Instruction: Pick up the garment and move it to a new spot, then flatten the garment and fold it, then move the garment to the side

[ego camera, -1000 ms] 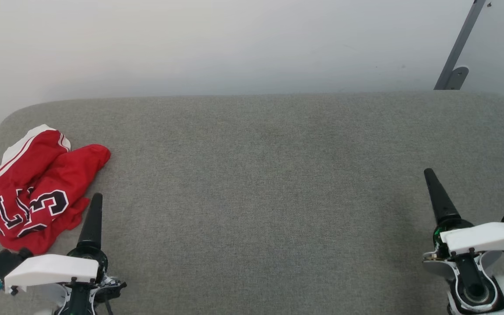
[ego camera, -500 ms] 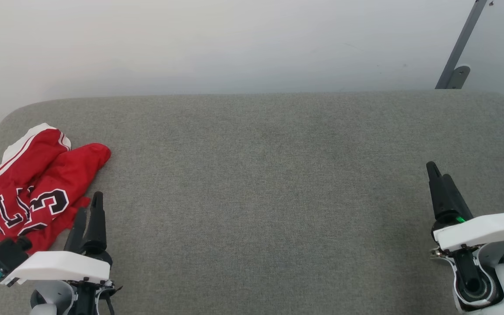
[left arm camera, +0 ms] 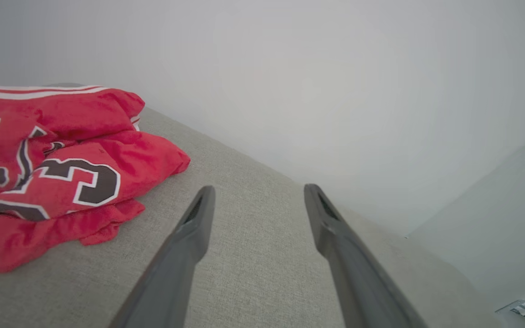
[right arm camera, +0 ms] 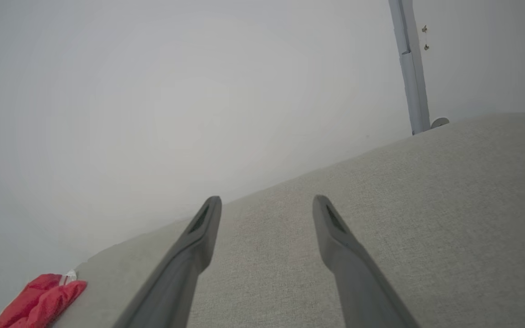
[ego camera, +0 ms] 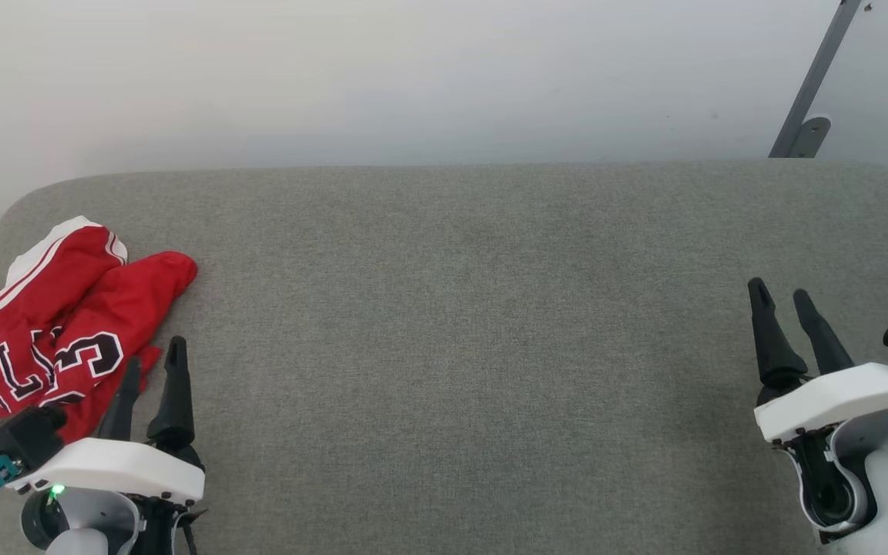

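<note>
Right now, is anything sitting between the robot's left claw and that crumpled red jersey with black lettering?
Nothing visible. The open left gripper sits just right of the crumpled red jersey, with only bare grey upholstered surface between them.

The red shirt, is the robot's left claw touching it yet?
Apart. In the left wrist view, the left gripper is open and points past the garment, and a strip of grey cushion shows between its nearer finger and the red cloth.

The garment (ego camera: 66, 324) lies crumpled in a heap at the left end of the grey surface (ego camera: 452, 308). It is red, with white striped trim along its far edge. Black, white-outlined characters face up on its near folds.
</note>
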### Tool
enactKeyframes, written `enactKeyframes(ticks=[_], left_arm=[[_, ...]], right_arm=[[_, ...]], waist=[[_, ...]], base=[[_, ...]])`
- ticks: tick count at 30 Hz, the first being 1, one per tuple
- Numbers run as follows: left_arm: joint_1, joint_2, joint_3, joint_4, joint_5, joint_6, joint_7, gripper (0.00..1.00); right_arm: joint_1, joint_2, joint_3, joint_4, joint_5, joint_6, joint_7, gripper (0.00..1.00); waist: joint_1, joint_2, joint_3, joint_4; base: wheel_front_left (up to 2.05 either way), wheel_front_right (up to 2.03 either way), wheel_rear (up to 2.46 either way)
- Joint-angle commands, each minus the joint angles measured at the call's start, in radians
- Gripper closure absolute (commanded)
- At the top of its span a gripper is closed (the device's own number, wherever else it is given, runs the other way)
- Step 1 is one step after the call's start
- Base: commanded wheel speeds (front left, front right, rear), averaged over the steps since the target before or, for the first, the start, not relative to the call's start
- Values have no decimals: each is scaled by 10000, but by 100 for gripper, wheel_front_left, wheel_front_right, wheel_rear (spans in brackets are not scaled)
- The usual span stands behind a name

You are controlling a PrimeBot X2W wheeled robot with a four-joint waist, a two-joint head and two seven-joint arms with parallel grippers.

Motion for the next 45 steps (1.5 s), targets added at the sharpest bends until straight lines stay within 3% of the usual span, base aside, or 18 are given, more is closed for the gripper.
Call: enactKeyframes(ticks=[1, 10, 28, 45], left_arm=[[-191, 136, -22, -121, 324, 16, -83, 0], [-132, 253, -164, 57, 1468, 16, -338, 0], [-50, 503, -386, 570, 3120, 9, -794, 0], [-268, 679, -722, 1191, 2995, 0, -1177, 0]], right_arm=[[-278, -99, -3, -30, -402, 4, -112, 0], [-427, -110, -45, 167, -1986, 4, -376, 0], [-493, -158, -242, 469, -3796, 5, -821, 0], [-460, -143, -382, 787, -4749, 5, -1204, 0]], waist=[[0, -1, 2, 1], [0, -1, 7, -5], [0, -1, -82, 4], [0, -1, -97, 73]], base=[[0, 0, 0], [0, 0, 0], [0, 0, 0], [0, 0, 0]])
